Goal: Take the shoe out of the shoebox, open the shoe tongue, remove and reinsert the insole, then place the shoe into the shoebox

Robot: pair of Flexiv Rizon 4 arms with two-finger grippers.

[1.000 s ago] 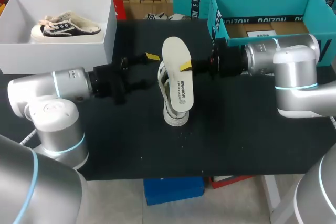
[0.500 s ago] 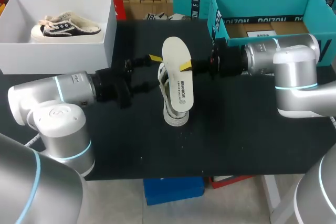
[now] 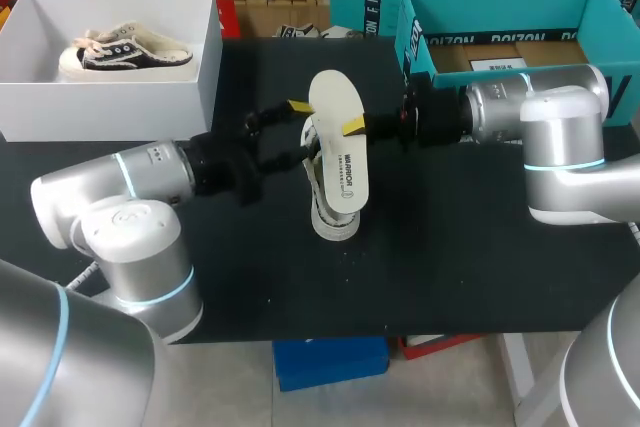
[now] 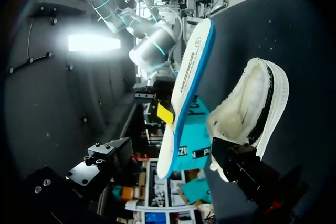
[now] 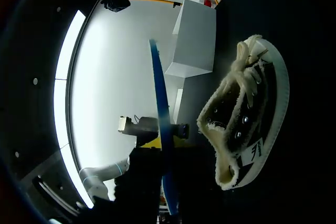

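**Bench and non-task items, seen from the head camera.** The bench (image 3: 450, 247) has a flat, matte black top. A white box (image 3: 110, 107) stands at its far left corner. It is rectangular and open-topped, with plain white walls and a plain white floor, and no lid shows on it. In the right wrist view the same box appears as a pale block on the dark surface. Inside it lies a single low sneaker (image 3: 125, 52), close to the far wall and set lengthwise along it. It has a dark upper, white laces, a pale sole and a cream lining at the opening.
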